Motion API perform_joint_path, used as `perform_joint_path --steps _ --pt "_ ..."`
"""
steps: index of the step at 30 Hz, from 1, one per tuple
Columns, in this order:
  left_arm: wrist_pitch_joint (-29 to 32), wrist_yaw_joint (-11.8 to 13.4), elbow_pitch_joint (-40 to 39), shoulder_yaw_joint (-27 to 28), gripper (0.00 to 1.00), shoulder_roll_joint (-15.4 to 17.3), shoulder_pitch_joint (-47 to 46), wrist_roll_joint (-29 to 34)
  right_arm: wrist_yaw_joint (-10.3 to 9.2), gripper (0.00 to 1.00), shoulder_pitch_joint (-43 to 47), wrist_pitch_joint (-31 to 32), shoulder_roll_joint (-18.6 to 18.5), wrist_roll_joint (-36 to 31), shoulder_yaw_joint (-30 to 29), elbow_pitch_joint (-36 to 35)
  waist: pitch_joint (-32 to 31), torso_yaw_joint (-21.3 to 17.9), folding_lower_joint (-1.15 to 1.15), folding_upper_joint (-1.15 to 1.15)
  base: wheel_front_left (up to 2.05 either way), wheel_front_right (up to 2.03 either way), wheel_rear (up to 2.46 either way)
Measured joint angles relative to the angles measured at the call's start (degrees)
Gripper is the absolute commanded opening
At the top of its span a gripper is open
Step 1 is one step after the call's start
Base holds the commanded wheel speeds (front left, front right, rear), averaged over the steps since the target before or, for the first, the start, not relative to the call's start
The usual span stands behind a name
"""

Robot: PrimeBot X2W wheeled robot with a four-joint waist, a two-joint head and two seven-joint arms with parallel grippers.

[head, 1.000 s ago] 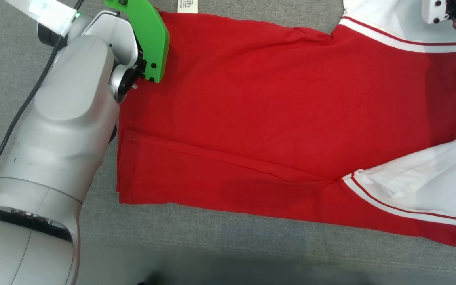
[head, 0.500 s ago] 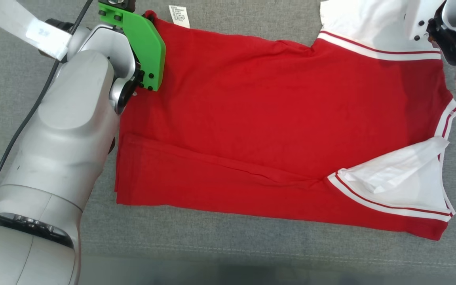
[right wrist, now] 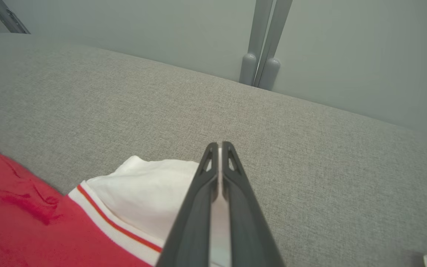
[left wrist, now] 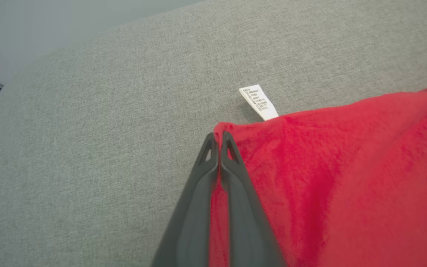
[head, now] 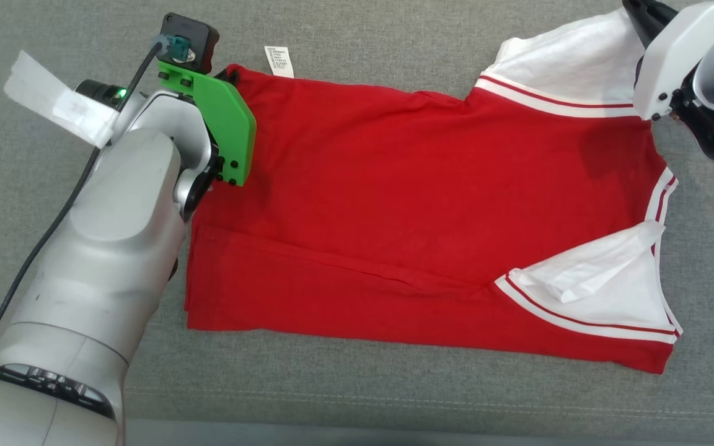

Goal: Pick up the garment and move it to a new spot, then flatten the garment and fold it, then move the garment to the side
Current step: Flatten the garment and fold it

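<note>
red shirt (head: 394,186) lies spread in the middle of the grey surface (head: 394,384), pinched at both far corners.
left gripper (left wrist: 219,135) is clamped tight on the red hem corner beside the label (left wrist: 258,102); right gripper (right wrist: 219,144) is clamped on the white sleeve (right wrist: 150,185), toward the surface's far edge. judged: paired holds make the far edge ready to lift for a fold toward the near edge.
</note>
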Motion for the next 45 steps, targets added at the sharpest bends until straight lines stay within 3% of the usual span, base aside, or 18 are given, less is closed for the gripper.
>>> perform_joint_path --steps 7,21,35,45 --pt "-4.75 0.04 -3.61 -1.90 0.00 2.66 3.71 1.68 0.00 0.00 6.23 -1.24 -5.37 4.47 3.33 -8.84 -2.23 -0.22 0.00 0.00 0.00 0.00 0.00" --pt "-15.60 0.86 -12.51 -8.50 0.00 11.00 12.54 9.42 0.00 0.00 20.02 -0.46 -16.81 14.13 8.11 -27.26 -5.47 -1.69 0.00 0.00 0.00 0.00 0.00" --pt "-19.42 3.35 -14.10 -10.93 0.00 14.83 21.14 10.84 0.00 0.00 29.21 3.57 -22.03 20.73 8.77 -34.09 -9.04 -2.74 0.00 0.00 0.00 0.00 0.00" --pt "-19.06 4.27 -13.11 -10.88 0.00 15.18 23.77 8.90 0.00 0.00 34.34 5.94 -22.12 22.14 7.34 -36.08 -11.32 -3.44 0.00 0.00 0.00 0.00 0.00"
